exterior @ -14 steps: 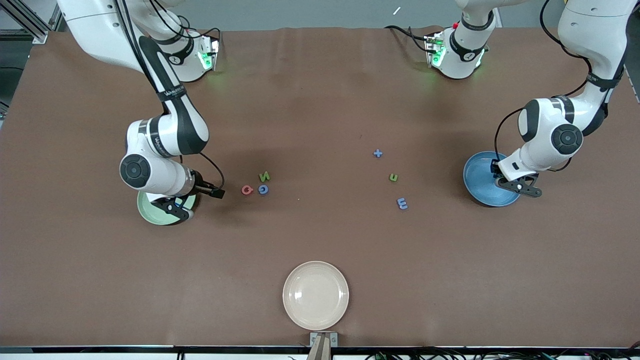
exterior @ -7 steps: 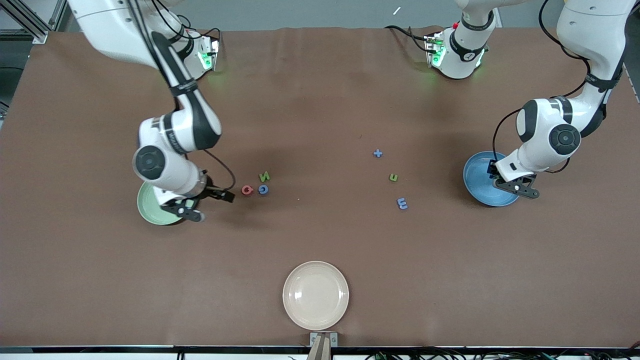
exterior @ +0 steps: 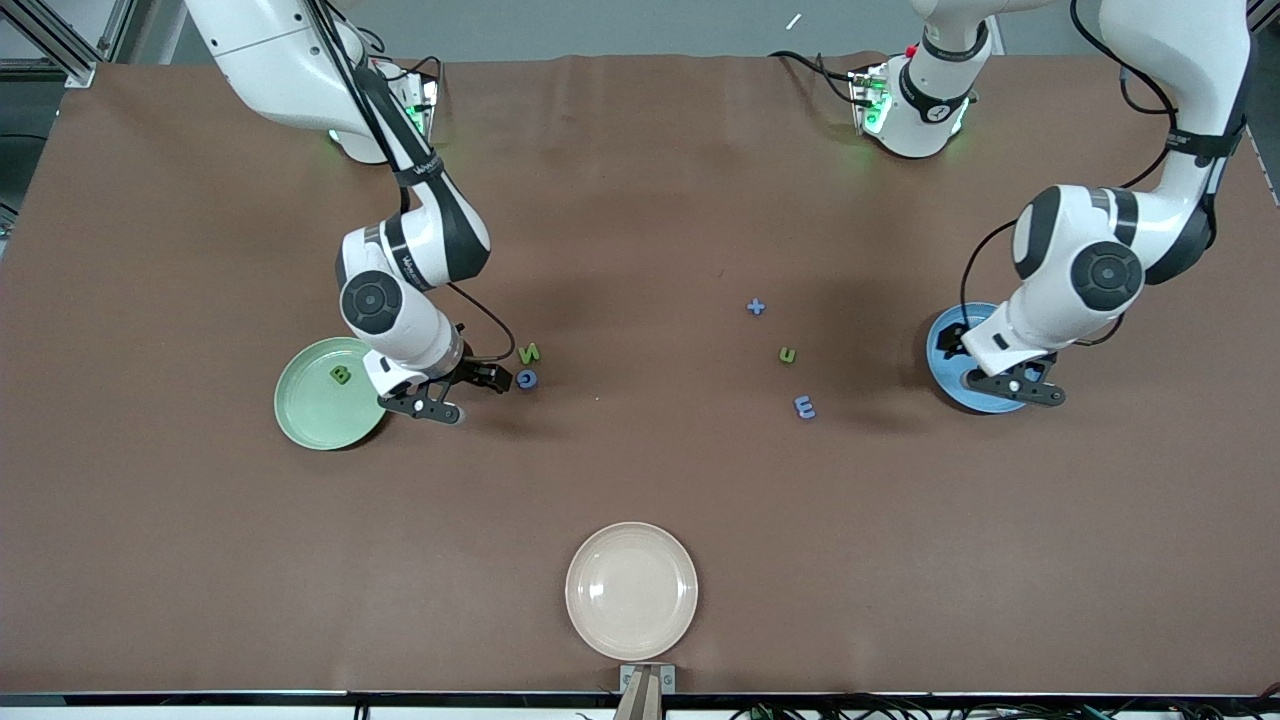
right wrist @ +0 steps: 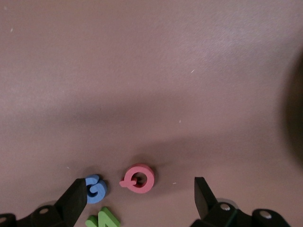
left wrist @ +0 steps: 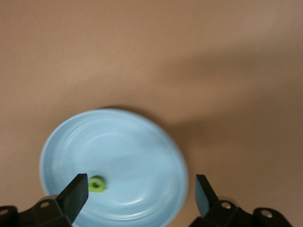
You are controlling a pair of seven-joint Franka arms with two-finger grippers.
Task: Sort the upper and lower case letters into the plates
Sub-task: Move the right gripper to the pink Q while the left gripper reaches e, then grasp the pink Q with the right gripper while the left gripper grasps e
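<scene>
The mint green plate (exterior: 305, 412) holds a green letter B (exterior: 340, 375). My right gripper (exterior: 465, 392) is open low over the pink-red Q (right wrist: 138, 178), which lies between its fingers (right wrist: 75, 196) on the table. A blue G (exterior: 526, 379) and a green N (exterior: 529, 352) lie beside it. My left gripper (exterior: 1003, 381) is open over the blue plate (exterior: 942, 345), where a small green ring-shaped letter (left wrist: 96, 184) rests near one finger (left wrist: 78, 189). A blue cross (exterior: 756, 307), a green u (exterior: 788, 355) and a blue m (exterior: 804, 407) lie on the table between the two plates.
A cream-beige plate (exterior: 631, 590) sits near the table's front edge, nearest the front camera. The brown table mat (exterior: 640, 480) stretches bare between it and the letters. The robot bases stand along the table's back edge.
The right arm has swung from over the mint plate to the Q, uncovering the B. The left gripper has opened over the blue plate and shifted slightly.
</scene>
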